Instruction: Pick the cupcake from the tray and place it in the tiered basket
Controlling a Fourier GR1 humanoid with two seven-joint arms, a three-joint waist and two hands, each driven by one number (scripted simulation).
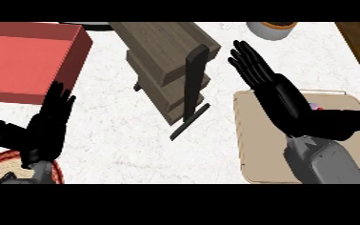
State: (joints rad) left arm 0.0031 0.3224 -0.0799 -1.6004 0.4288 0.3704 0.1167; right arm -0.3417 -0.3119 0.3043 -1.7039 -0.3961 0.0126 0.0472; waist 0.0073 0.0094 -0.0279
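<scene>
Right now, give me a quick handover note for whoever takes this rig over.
Left hand: open, resting at the lower left, holding nothing.
Right hand: open, fingers straight, above the tray, holding nothing.
Cupcake: only a sliver shows behind the right hand, on the tray.
Tiered basket: at the counter's centre; no cupcake visible in it.
Done: nothing yet.
Left: grasp the cupcake and place it in the basket.

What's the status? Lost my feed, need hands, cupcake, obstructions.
Left hand open, resting at lower left. Right hand open above the beige rectangular tray, holding nothing. Cupcake mostly hidden behind the right hand. Brown wooden tiered basket stands centre, approach unobstructed.
</scene>
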